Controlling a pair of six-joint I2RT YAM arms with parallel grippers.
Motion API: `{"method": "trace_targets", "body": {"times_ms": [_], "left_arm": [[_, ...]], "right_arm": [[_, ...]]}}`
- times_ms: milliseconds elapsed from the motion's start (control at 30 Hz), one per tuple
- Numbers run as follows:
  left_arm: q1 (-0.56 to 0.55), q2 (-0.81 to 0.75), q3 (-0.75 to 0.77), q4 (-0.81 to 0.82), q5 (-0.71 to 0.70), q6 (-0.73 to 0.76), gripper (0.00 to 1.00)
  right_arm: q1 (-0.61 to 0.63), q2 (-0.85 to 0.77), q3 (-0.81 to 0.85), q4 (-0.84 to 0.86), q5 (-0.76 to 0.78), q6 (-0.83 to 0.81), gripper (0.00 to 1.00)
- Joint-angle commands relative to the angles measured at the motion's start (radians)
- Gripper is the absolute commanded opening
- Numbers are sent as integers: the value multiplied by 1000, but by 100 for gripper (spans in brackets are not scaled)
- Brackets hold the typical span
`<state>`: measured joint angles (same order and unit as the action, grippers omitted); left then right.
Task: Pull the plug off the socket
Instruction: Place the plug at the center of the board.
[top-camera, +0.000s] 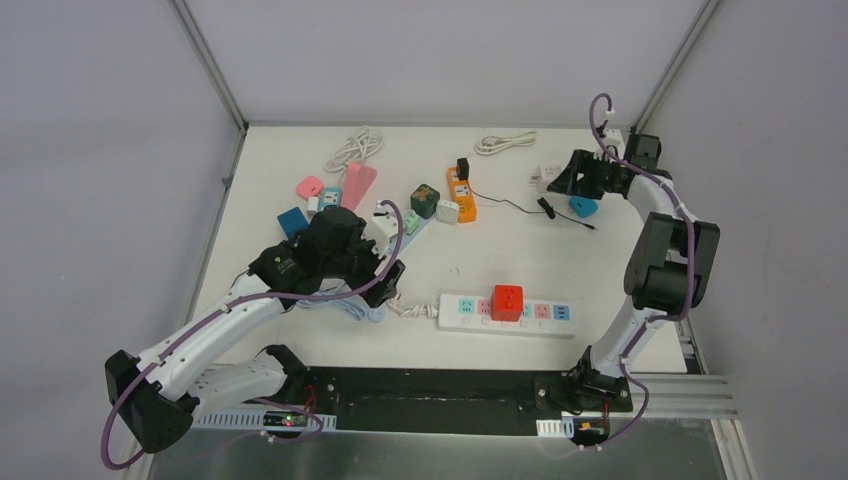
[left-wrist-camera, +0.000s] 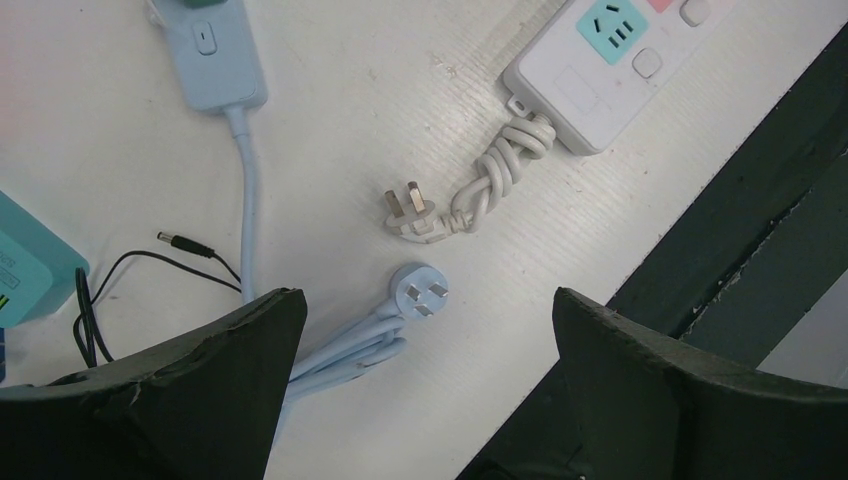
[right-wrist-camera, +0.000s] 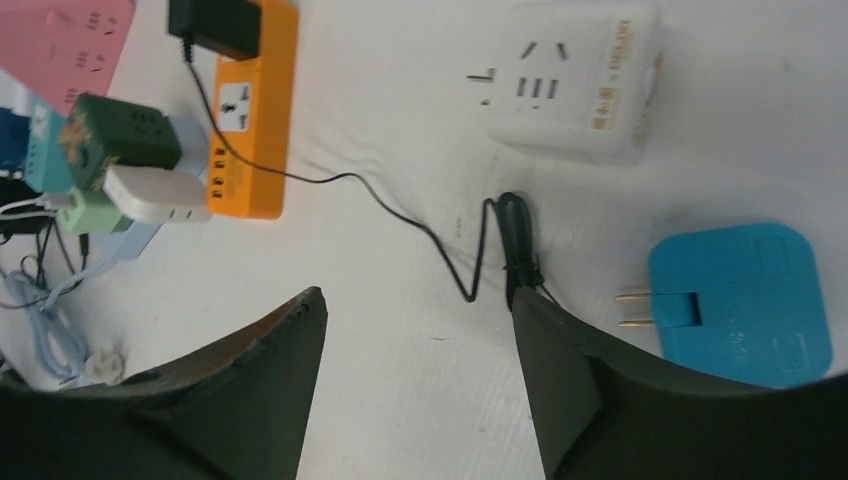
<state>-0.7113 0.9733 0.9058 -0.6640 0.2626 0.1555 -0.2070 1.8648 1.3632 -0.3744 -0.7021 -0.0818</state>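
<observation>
Top external: I saw one red cube plug (top-camera: 507, 302) seated in one white strip (top-camera: 505, 313), front centre of the table (top-camera: 600, 250). The strip's long axis ran left-right, with the cord end on the left. The cube sat mid-strip with its socket face up toward the camera.

The left gripper (top-camera: 392, 283) was just left of that cord end, well short of the cube. On left wrist its fingers (left-wrist-camera: 250, 340) were apart with nothing between them, over the bare table. Two loose plugs lay under it: a white plug (left-wrist-camera: 410, 212) on the strip's knotted cord, and a light-blue plug (left-wrist-camera: 420, 290).

The right gripper (top-camera: 558, 180) was at the far right, well away from the strip. On right wrist its fingers (right-wrist-camera: 560, 350) were spread and holding nothing. I counted one orange strip (right-wrist-camera: 255, 110) carrying one black adapter (right-wrist-camera: 215, 22), one white cube socket (right-wrist-camera: 575, 80), and one blue adapter (right-wrist-camera: 745, 300) with its two prongs pointing left in that view.
</observation>
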Motion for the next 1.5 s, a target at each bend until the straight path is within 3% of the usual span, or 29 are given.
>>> {"method": "trace_targets", "body": {"times_ms": [0,333,667,800,1233,1467], "left_arm": [[13,-4,1,20,5,18,99],[18,-8,2,25,46,13,99],[22,-4,6,29,92,2,99],[23,6,6,29,121,-5,99],[55,56,4,41,103,-2,99],[58,8,-4,46,57,3,99]], "right_arm": [[0,-125,-2,-64,-210,-131,71],[1,-358,-144,-138,-376,-315,73],[4,-533,-225,-498,-562,-756,91],[4,-588,-317,-534,-562,-886,100],[-35,-563,-347,-700,-498,-1162,100],[-17,-517,-275,-946,-539,-1360,100]]}}
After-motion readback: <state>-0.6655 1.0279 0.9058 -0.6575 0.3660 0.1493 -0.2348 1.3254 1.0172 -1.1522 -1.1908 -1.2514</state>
